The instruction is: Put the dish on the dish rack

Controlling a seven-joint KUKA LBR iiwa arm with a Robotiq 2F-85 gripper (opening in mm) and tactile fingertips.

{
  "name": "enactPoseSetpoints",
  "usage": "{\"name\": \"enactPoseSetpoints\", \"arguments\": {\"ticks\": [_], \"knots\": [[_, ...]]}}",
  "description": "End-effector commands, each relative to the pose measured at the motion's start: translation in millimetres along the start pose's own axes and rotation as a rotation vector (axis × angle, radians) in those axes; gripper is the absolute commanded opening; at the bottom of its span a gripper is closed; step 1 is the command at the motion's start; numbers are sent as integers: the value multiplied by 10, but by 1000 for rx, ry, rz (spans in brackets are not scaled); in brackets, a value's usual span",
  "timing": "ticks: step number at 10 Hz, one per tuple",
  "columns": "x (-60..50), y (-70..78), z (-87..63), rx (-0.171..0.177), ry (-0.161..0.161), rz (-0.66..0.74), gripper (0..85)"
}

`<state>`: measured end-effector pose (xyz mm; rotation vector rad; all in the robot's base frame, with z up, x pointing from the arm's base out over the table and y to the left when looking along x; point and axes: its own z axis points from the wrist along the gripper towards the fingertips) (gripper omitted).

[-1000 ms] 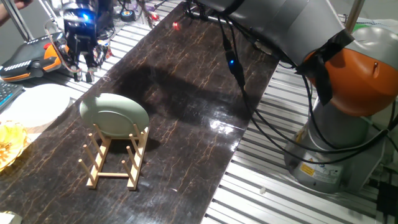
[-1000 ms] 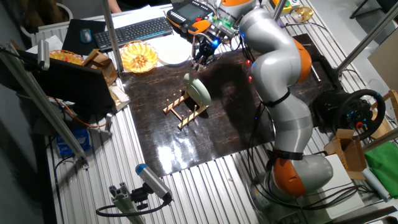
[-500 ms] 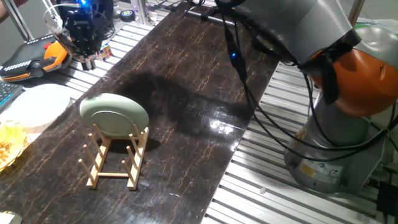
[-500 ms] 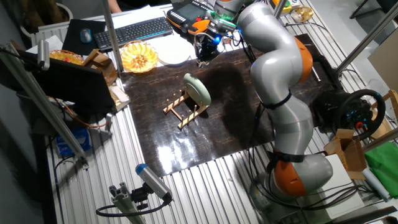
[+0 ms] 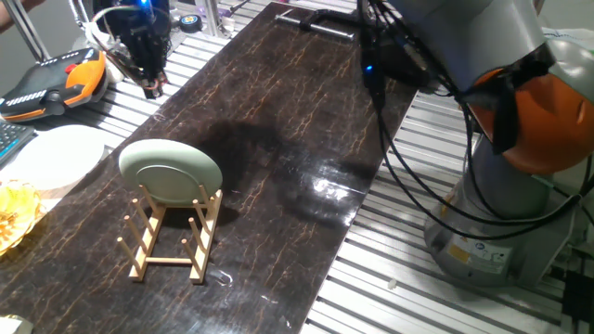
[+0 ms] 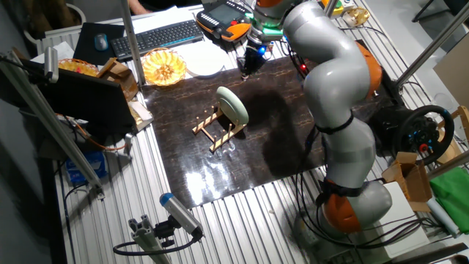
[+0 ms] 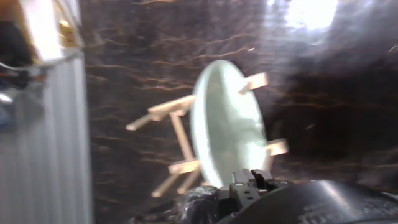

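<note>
White plate (image 5: 58,155): lies flat just left of the dish rack (image 5: 170,234), at the table (image 5: 278,121) edge; not the task's thing, and a wide swing of the arm could clip it.
Dish (image 5: 170,172): the mint-green plate stands on edge at the rack's far end, leaning between upright pegs, face toward the camera; in the hand view it shows its face as a tall oval across the rails (image 7: 227,127).
Dish rack: small wooden frame on the dark table, light enough, by the look of it, to skid or tip if nudged.
Tool (image 5: 148,70): hangs above the table beyond the rack's far end, well apart from the dish, holding nothing; its fingers are closed.
Arm cables (image 5: 390,121): loop above the table, right of the rack.
Risk: the dish appears seated, so the task looks done; the main hazard is a low pass of the arm or cables over the rack knocking the plate off its pegs.
</note>
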<state>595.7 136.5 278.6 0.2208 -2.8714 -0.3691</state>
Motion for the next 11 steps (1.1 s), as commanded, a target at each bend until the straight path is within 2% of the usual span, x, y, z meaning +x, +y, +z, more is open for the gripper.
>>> {"name": "enactPoseSetpoints", "arguments": {"ticks": [1,4,6,9,11], "knots": [[28,-46,13,160,-6,-10,20],[177,-256,111,184,-29,-29,20],[247,-342,139,186,-47,-35,20],[227,-357,150,189,-63,-35,20],[222,-368,166,176,-56,-40,20]]}}
